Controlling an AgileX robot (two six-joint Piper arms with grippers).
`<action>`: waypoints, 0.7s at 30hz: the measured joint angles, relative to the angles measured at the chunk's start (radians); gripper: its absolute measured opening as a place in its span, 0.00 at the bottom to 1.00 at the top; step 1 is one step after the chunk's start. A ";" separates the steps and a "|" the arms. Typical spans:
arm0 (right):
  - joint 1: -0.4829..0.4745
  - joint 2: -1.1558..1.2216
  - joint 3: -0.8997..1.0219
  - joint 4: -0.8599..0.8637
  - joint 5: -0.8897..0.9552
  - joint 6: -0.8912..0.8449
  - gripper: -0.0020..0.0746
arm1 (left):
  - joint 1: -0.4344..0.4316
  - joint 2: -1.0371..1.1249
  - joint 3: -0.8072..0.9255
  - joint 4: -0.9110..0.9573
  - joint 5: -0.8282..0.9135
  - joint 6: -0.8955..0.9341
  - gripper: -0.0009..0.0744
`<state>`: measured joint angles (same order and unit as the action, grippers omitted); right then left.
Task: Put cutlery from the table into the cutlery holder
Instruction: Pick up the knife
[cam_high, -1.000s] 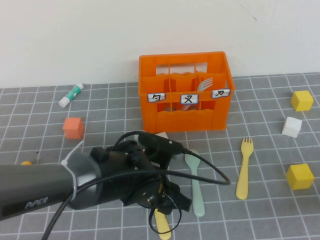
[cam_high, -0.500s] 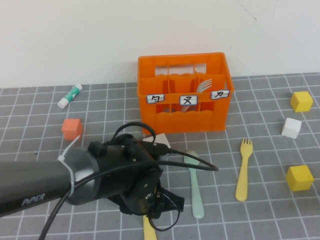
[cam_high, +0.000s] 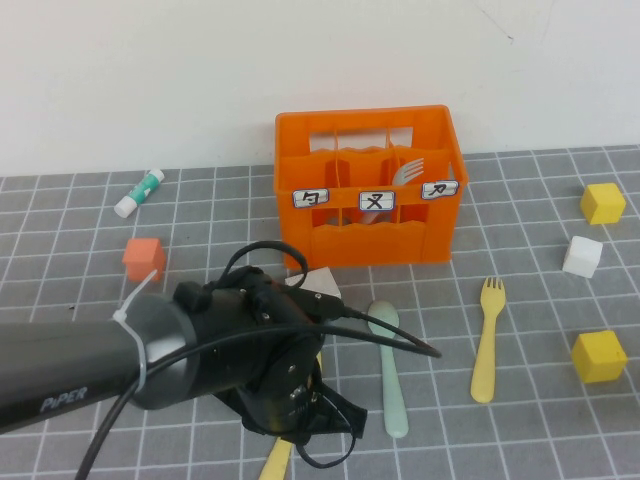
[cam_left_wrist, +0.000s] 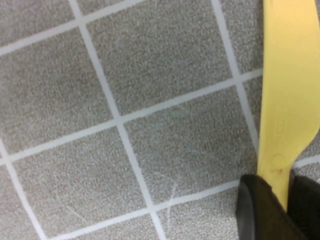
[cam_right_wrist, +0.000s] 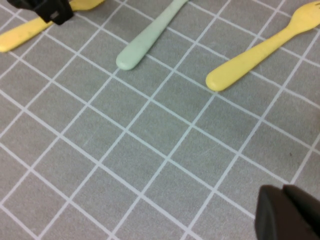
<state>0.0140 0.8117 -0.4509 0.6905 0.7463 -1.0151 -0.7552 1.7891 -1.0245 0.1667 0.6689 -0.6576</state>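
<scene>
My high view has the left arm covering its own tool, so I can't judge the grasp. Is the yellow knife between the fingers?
Observer: Yes. In the left wrist view the left tool has its black fingers on either side of the yellow knife, touching it.
Operator: And the right tool? It isn't in my view.
Observer: The right tool is shut and holds nothing. It is above bare table, near the handle ends of the pale green spoon and the yellow fork.
</scene>
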 joint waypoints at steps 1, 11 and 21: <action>0.000 0.000 0.000 0.000 0.000 0.000 0.02 | 0.000 0.000 0.000 0.008 0.002 0.000 0.14; 0.000 0.000 0.000 0.000 0.000 0.000 0.02 | 0.000 -0.106 0.022 0.031 0.068 -0.028 0.14; 0.000 0.000 0.000 0.000 0.000 0.000 0.02 | 0.000 -0.359 0.024 0.092 -0.130 -0.032 0.14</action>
<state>0.0140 0.8117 -0.4509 0.6905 0.7463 -1.0151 -0.7552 1.4304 -1.0003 0.2582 0.5385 -0.6892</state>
